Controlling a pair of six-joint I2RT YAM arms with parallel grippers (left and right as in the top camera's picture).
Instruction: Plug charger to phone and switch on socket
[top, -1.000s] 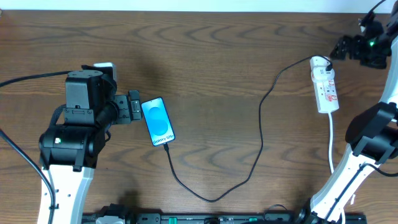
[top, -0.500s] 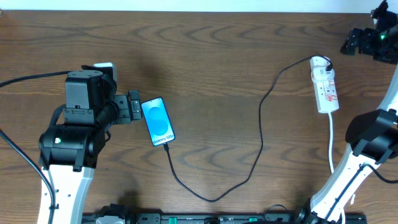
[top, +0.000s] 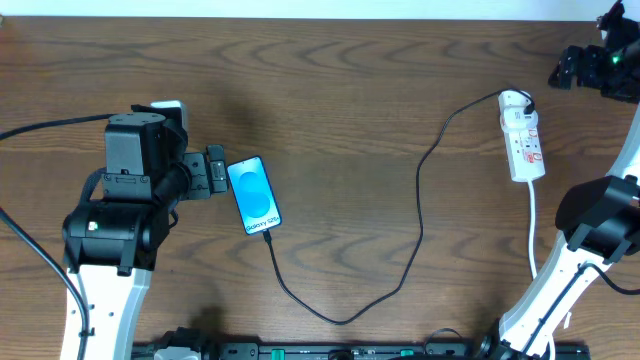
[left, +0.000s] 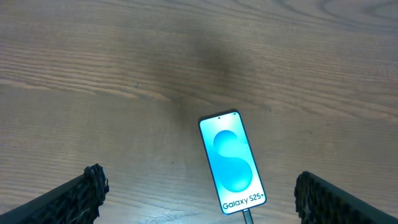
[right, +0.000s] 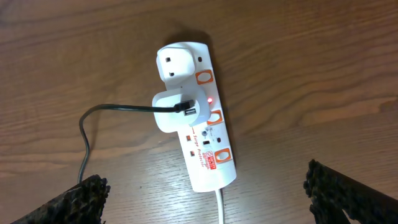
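Observation:
The phone (top: 253, 194) lies face up on the wooden table, its blue screen lit. It also shows in the left wrist view, phone (left: 232, 162). The charger (top: 420, 190), a thin black cable, runs from the phone's lower end in a wide loop to a white adapter (right: 173, 109) plugged into the socket (top: 522, 135). The charger's tip (left: 247, 216) sits in the phone's port. A small red light (right: 210, 99) glows on the socket (right: 198, 124). My left gripper (top: 214, 172) stands open just left of the phone. My right gripper (top: 562, 70) hangs open, up and right of the socket.
The socket's white cord (top: 533, 235) runs toward the table's front edge beside the right arm's base (top: 600, 215). A black cable (top: 50, 125) trails left from the left arm. A dark rail (top: 350, 350) lines the front edge.
The right gripper has drawn away from the socket toward the far right corner, then held still. The left arm, phone and charger have not moved.

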